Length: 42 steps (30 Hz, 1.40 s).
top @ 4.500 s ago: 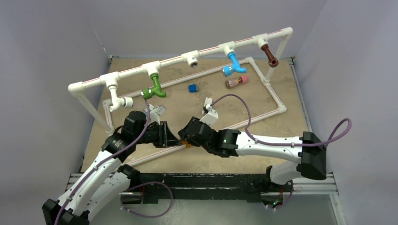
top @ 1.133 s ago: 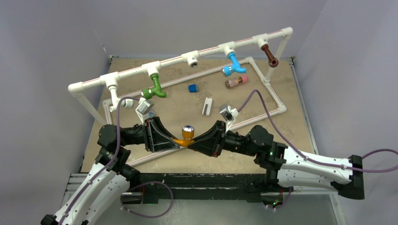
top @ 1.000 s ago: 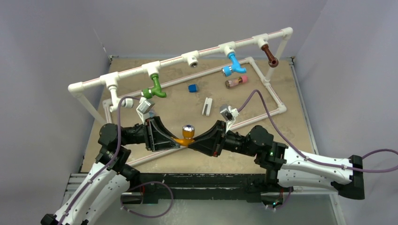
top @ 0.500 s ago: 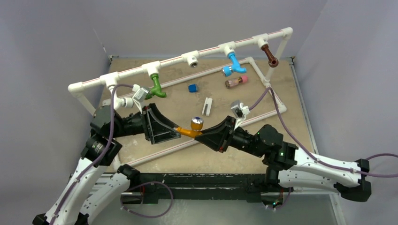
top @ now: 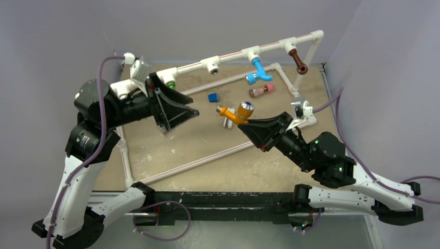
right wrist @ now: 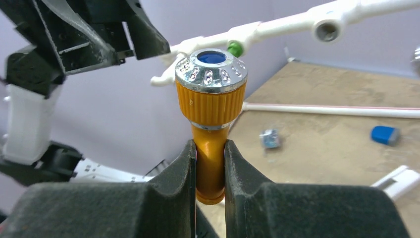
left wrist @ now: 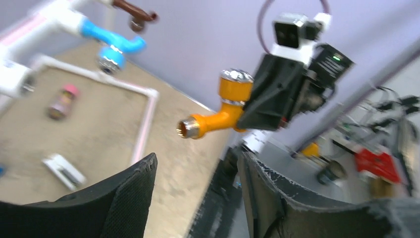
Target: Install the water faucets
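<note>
While the right tool (top: 249, 124) clenches the orange faucet (top: 234, 113) above the bench (top: 171, 150), the left tool (top: 181, 118) hangs released beside it; the empty tee (top: 211, 65) on the pipe rail (top: 233, 54) likely awaits that faucet. From the left wrist, spread jaws frame the faucet without touching. From the right wrist, both pads (right wrist: 185, 163) pinch its stem under the chrome cap (right wrist: 211, 67), leaving the threaded end free, I judge, for insertion.

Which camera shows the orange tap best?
Left wrist: the orange tap shows side-on, nozzle to cap. Right wrist shows only its cap and stem in the right pincer; the top view shows it small.
</note>
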Tool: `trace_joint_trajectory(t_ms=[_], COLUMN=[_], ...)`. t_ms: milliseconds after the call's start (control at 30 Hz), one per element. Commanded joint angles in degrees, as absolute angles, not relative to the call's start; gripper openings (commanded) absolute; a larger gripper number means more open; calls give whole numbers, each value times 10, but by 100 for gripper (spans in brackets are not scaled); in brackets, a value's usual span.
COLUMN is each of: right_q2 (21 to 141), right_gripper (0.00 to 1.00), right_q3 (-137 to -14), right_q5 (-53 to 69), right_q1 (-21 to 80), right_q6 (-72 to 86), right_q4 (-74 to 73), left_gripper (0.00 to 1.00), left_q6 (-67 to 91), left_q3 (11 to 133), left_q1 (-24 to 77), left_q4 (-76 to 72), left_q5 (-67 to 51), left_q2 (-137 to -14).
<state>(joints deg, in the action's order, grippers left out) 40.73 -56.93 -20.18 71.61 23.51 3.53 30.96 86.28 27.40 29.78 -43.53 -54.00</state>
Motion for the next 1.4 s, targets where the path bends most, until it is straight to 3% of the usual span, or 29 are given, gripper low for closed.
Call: trace_joint_trajectory(t_ms=[0, 167, 233, 300, 567, 800, 933, 1367], right_q2=[422, 457, 469, 476, 506, 533, 539, 577], right_gripper=[0, 0, 0, 0, 0, 0, 0, 0], right_q3=[-614, -625, -626, -622, -616, -620, -622, -641], right_q5=[-308, -365, -377, -383, -389, -381, -374, -428], right_q1=[716, 716, 716, 716, 715, 715, 715, 715], right_q6=[177, 140, 131, 128, 122, 118, 124, 77], right_q4=[26, 29, 30, 38, 64, 77, 80, 112], left_gripper=[55, 30, 11, 0, 0, 0, 0, 0], left_q6=[180, 113, 95, 76, -51, -115, -88, -28], left_q3=[943, 958, 961, 960, 880, 818, 814, 773], left_q1=[273, 273, 273, 273, 272, 246, 221, 185], left_q4=[350, 299, 271, 243, 42, -134, -144, -78], left_q5=[-281, -114, -27, 41, 243, 351, 391, 371], left_q2=[-593, -632, -648, -662, -703, -747, -772, -783])
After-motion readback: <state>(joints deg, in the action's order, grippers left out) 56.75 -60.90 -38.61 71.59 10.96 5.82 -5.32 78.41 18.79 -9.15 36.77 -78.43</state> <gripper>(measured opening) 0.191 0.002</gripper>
